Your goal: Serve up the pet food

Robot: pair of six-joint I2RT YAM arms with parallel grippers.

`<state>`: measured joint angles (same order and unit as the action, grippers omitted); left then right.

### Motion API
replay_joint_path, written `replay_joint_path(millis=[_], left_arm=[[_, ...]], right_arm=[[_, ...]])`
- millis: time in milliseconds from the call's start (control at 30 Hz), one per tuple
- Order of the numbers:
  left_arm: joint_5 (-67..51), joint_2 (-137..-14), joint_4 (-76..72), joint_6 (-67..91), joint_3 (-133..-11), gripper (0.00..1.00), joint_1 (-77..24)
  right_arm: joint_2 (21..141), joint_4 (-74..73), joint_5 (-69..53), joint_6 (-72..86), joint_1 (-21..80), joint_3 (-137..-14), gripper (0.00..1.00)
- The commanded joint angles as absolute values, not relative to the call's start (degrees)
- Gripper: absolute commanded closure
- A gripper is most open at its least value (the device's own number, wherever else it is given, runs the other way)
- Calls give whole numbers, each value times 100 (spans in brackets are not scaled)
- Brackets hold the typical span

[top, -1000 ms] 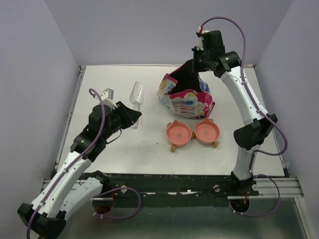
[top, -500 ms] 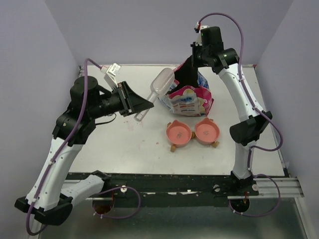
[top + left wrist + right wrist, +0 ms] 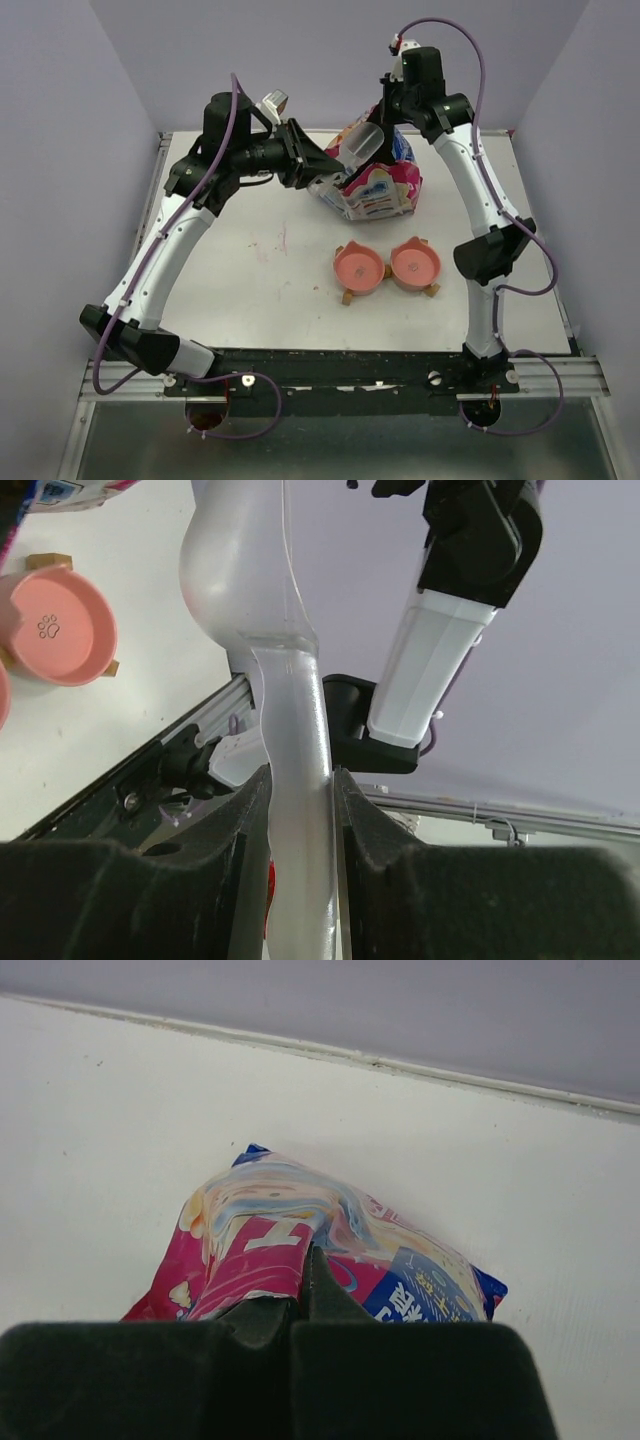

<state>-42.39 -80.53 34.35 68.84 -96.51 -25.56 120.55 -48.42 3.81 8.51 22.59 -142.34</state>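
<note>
L gripper (image 3: pixel 300 810): clamping the clear scoop (image 3: pixel 362 147) by its handle, holding it up off the table (image 3: pixel 230 280).
Scoop end: hanging right at the top of the bag (image 3: pixel 378 190).
R gripper (image 3: pixel 298 1310): pinching bag's upper edge, fingers closed on it.
Kibble: not showing in any view; can't tell where it's sitting.
Pink bowls (image 3: pixel 358 267): sitting in front of bag, apart from it.
</note>
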Motion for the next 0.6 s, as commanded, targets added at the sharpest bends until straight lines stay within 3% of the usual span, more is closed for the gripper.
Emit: replay_joint_path(millis=[0,300,567], left_arm=[[-4263,-8252,3718,7206,-10020,100,-2558],[-4017,-8498,3841,7822,-9378,100,-2584],[-3858,-9438,3753,8042,-10001,100,-2549]], right_arm=[[11383,-2514,440,1054,2101,-14715,100],[10030,-2321,54,1450,2118,-12526,100],[9317,-1232,-852,1968,2118,-11339,100]])
